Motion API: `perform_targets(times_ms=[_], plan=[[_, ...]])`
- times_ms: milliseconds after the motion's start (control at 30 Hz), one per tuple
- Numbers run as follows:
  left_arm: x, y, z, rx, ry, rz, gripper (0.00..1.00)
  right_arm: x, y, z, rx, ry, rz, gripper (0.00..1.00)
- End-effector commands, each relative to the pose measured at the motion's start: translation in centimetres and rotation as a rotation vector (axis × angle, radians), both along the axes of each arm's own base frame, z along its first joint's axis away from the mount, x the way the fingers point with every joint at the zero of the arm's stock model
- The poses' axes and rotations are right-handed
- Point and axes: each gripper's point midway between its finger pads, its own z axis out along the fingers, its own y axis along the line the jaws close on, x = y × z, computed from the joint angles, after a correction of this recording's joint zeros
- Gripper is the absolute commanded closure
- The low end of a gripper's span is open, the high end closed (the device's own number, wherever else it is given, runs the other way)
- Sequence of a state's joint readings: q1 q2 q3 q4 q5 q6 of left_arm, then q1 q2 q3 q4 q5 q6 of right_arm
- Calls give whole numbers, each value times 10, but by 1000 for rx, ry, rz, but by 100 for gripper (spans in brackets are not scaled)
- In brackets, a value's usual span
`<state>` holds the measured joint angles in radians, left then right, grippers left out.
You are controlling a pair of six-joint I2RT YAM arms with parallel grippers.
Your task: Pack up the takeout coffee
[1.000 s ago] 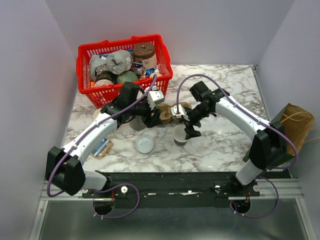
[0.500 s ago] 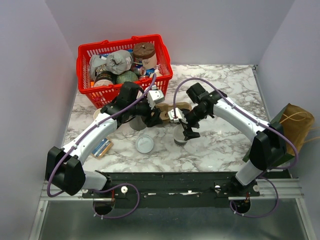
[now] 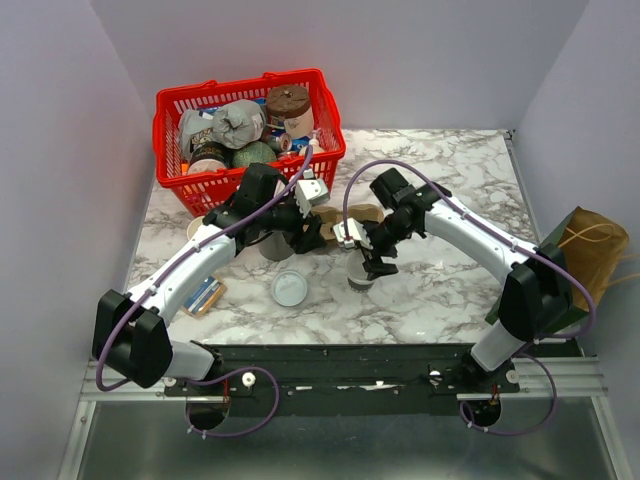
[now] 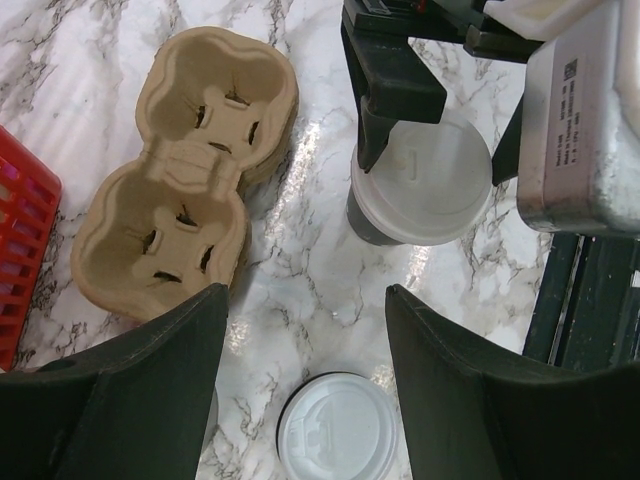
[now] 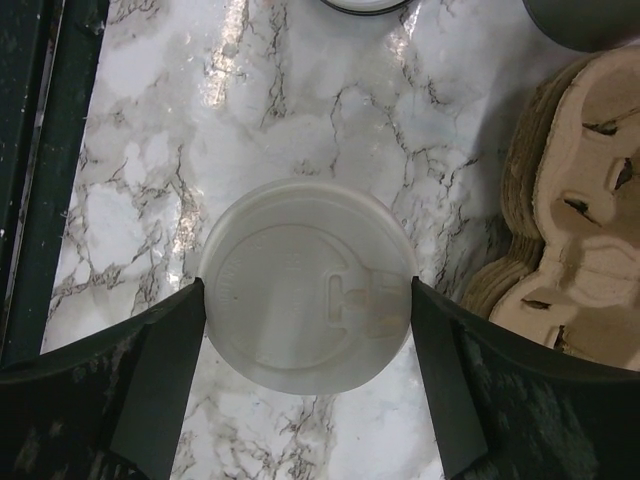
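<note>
A robotics lab test cell: plain pale walls (image 3: 420, 60) box in a marble-patterned worktop (image 3: 450, 160). The left arm (image 3: 190, 265) and right arm (image 3: 480, 235) are bolted to a metal rail (image 3: 340, 385) at its near edge. A red shop basket (image 3: 190, 190) holds packaged goods.

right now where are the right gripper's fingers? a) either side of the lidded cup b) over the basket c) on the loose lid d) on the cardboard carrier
a: right wrist view shows the right gripper straddling the takeout coffee, a finger each side of its lid

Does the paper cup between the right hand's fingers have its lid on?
Yes, on: a round white plastic lid covers the small grey paper cup.
</note>
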<state>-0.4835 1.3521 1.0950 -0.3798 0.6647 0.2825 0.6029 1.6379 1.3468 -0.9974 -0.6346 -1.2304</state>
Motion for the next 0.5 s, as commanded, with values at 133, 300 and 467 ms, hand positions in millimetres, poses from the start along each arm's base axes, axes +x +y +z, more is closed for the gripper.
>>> perform_targets(times_ms=[133,300,467], plan=[[5,0,-4,-13,10,14,28,6,-3,1,-21,-47,-23,20],[7,-2,-4,-18,14,13,28,7,-6,-2,-36,-47,-53,21],[7,-3,-2,-22,12,12,28,6,-11,2,-48,-57,-76,22]])
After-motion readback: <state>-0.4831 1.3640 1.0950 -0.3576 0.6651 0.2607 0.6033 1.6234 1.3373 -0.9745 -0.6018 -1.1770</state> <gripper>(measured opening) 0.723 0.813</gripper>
